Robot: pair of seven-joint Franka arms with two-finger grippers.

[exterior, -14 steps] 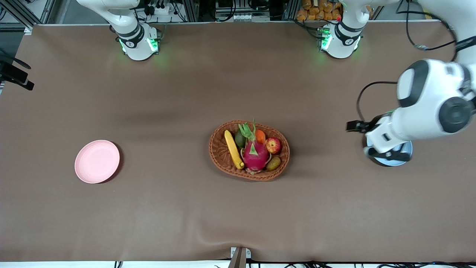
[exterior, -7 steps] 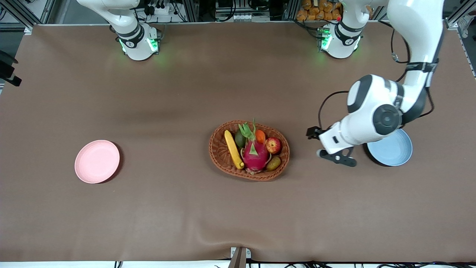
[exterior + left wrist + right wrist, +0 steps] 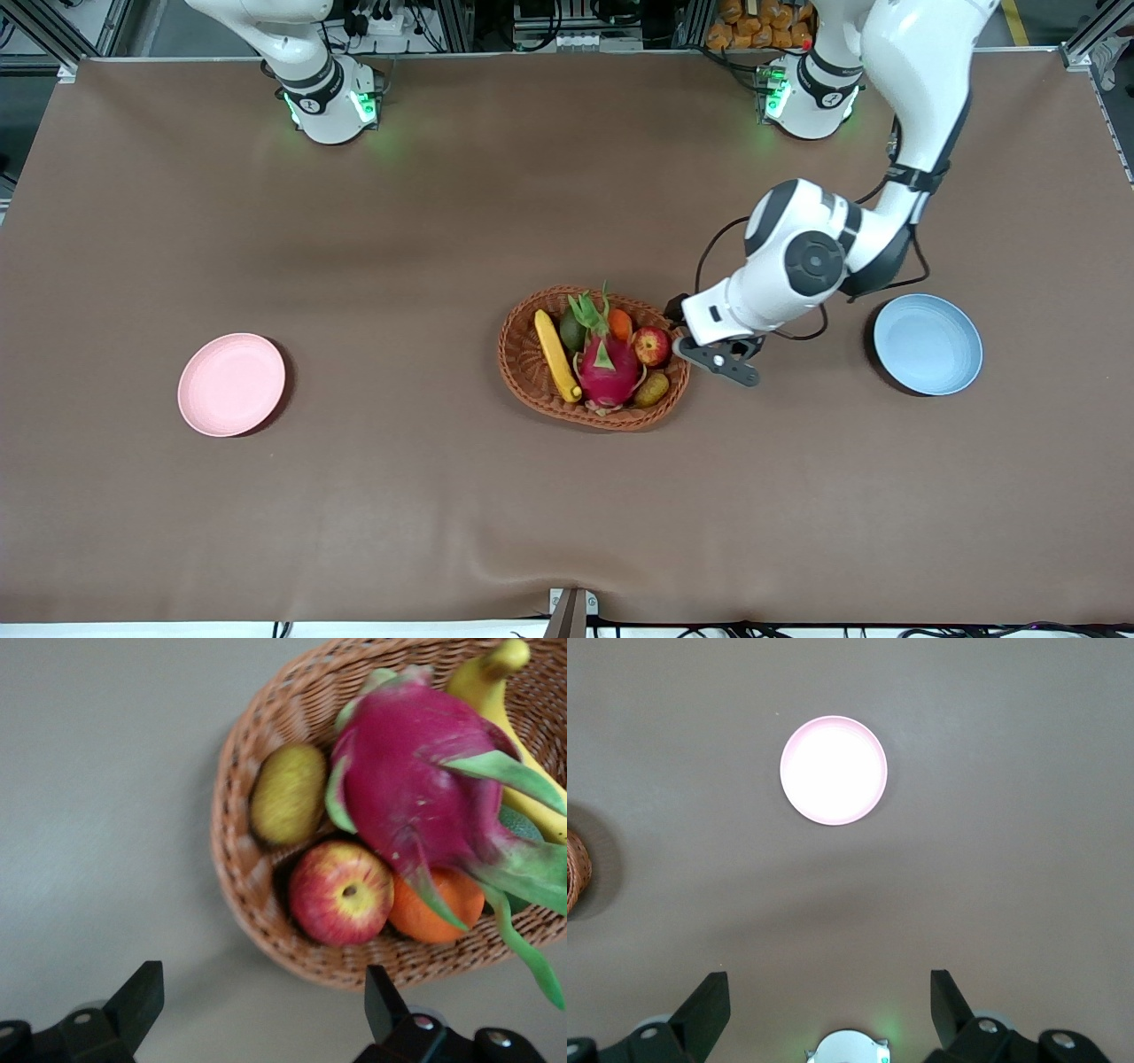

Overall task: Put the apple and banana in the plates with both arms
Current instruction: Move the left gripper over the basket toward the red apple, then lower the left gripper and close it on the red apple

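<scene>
The apple is seen lying in the oval woven basket at the middle of the table, at the basket's end toward the left arm, with the left gripper hanging just beside that end of the basket, above the brown table cover. The gripper's two black fingers are spread wide and nothing is held between them — in the left wrist view the apple and the basket's rim show just ahead of the open fingertips.

Around the apple the basket is crowded. A big magenta dragon fruit with green leaves is touching it, an orange piece lies beside it farther from the front camera, and a brownish-green kiwi lies beside it nearer the camera. The banana is laid along the basket's end toward the right arm, next to a dark green fruit.

The light blue plate is set near the left arm's end of the table, well apart from the basket, and holds nothing. The pale pink plate is set toward the right arm's end, likewise bare.

The right gripper is held high over the table — its fingers are spread apart, and the pink plate is seen below it in the right wrist view.
</scene>
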